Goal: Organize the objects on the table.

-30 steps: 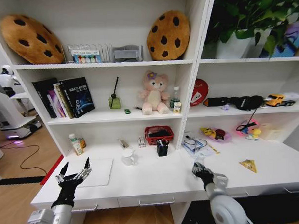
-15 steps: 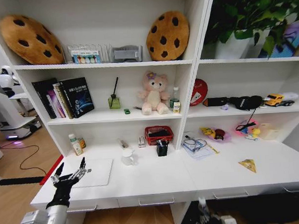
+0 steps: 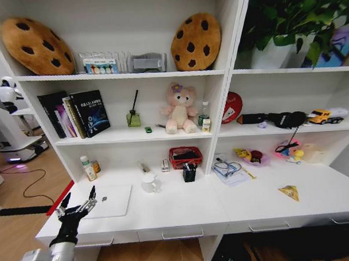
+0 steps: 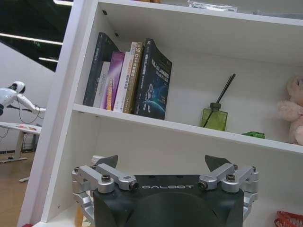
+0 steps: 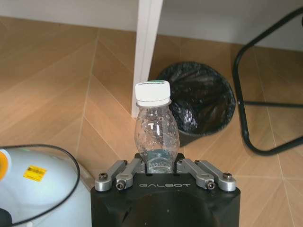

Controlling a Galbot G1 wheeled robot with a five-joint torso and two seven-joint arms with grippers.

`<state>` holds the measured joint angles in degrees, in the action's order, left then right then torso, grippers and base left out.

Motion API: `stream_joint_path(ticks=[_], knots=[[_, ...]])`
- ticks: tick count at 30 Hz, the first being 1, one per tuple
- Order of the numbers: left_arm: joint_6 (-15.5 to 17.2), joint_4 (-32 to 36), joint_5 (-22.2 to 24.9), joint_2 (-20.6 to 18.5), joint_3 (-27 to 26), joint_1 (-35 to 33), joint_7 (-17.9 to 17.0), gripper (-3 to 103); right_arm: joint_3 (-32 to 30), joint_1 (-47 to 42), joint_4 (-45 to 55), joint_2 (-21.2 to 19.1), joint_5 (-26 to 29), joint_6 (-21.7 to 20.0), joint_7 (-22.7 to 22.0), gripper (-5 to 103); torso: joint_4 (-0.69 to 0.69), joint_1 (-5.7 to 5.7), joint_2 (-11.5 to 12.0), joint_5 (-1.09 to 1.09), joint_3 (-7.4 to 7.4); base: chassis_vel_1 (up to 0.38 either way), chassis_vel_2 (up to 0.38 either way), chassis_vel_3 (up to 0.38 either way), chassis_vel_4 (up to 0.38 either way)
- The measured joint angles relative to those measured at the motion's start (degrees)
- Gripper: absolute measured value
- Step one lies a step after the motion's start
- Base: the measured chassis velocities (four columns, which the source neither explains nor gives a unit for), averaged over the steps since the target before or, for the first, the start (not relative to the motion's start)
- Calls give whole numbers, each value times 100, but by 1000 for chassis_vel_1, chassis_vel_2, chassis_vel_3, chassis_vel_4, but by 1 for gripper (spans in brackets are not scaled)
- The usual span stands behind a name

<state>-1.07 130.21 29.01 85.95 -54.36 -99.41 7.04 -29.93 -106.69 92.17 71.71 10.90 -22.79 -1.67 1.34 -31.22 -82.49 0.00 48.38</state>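
Right gripper point(image 5: 156, 163) pinches a clear white-capped plastic bottle point(image 5: 154, 124) above the black-lined bin point(image 5: 199, 101), while the left gripper point(image 3: 78, 202), fingers spread, hovers beside the silver laptop point(image 3: 111, 200).

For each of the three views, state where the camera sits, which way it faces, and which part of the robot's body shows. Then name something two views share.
Head view: high on the robot, facing forward and down at the white desk and shelves; left tool shows, open.
Left wrist view: behind the left tool, facing the shelf of books.
Right wrist view: behind the right tool, facing down at the wood floor; it grips a clear bottle above a black bin.
Shared: head and left wrist views show the books and green diffuser.
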Motion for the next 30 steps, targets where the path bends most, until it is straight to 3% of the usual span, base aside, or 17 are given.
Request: stream_joint_path(ticks=[14,19,21,22,23,24,25,26,29,30], knots=[[-14,104,-62,19,25,-104,0,100,-94,99,-342,31,-76,338,56,24,-1,0,0,-2,0,-128,-120,123,127],[-31,178,-105,40,60,-168,4,100,-69,327,-692,134,-275,682,210,24,2,0,0,-2,1,-229,-214,206,205],[-31,222,-116,46,72,-184,1,100,-46,792,-1255,260,-506,1233,421,24,-2,0,0,5,1,-102,-152,155,107],[-31,222,-116,46,72,-184,1,100,-46,792,-1255,260,-506,1233,421,24,-2,0,0,5,1,-36,-118,155,68],[-32,235,-137,52,83,-194,-7,100,-47,1247,-1845,358,-768,1776,519,24,0,0,0,-2,1,-40,-72,79,68],[-31,239,-153,56,90,-199,-9,100,-47,1467,-2132,398,-866,2040,541,24,1,0,1,1,1,-40,-72,-5,20],[-31,239,-153,56,90,-199,-9,100,-47,1467,-2132,398,-866,2040,541,24,1,0,1,1,1,-40,-72,-5,20],[-32,251,-197,71,110,-210,-15,100,-13,1915,-2700,480,-1020,2614,571,24,-1,-1,0,3,1,0,0,0,0],[-36,274,-321,118,166,-260,-23,100,17,2644,-3629,618,-1368,3475,593,24,-1,-1,1,-1,1,56,77,-31,-47],[-36,274,-321,118,166,-260,-23,100,17,2644,-3629,618,-1368,3475,593,24,-1,-1,1,-1,1,66,93,-30,-48]])
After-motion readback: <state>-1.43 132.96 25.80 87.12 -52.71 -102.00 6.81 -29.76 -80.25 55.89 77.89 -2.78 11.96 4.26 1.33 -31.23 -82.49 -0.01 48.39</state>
